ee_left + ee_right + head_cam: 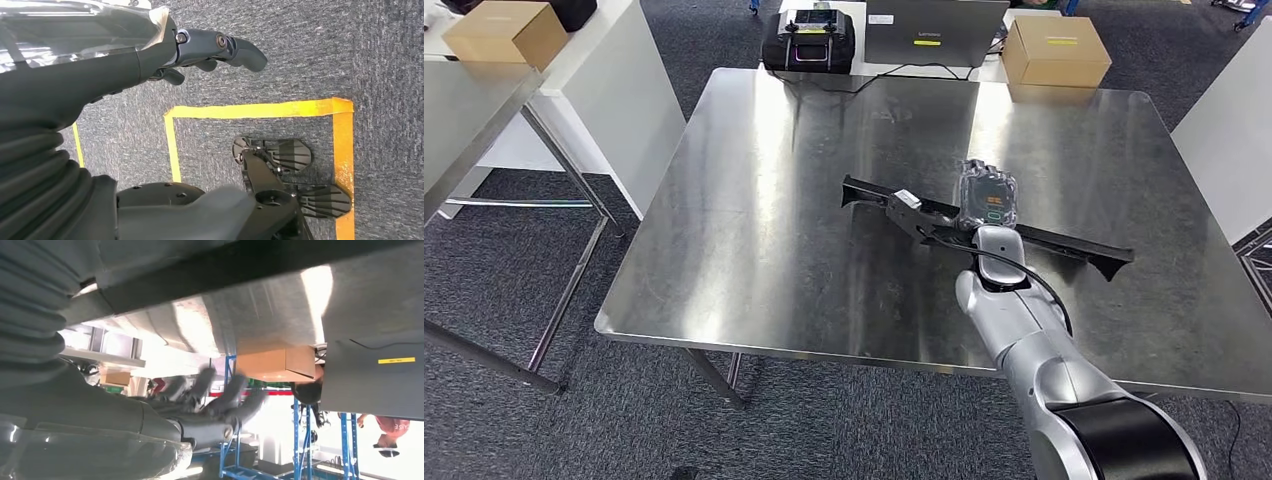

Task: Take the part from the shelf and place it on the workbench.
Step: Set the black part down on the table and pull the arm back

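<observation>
Workbench (754, 250) steel, part (904, 207) lying flat on it near middle, long black bar. Right hand (987, 196) above part's midsection; fingers spread, blurred, holding nothing as far as visible. Left hand (215, 50) hangs over carpet, empty, fingers loosely extended. Placement looks done; only withdrawal left.

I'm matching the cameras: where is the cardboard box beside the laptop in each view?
Head view: cardboard box at the top, right of centre, beyond the table.
Left wrist view: not in it.
Right wrist view: near the centre, upside down.
Shared landmark: the grey laptop with a yellow sticker, beside it.
</observation>
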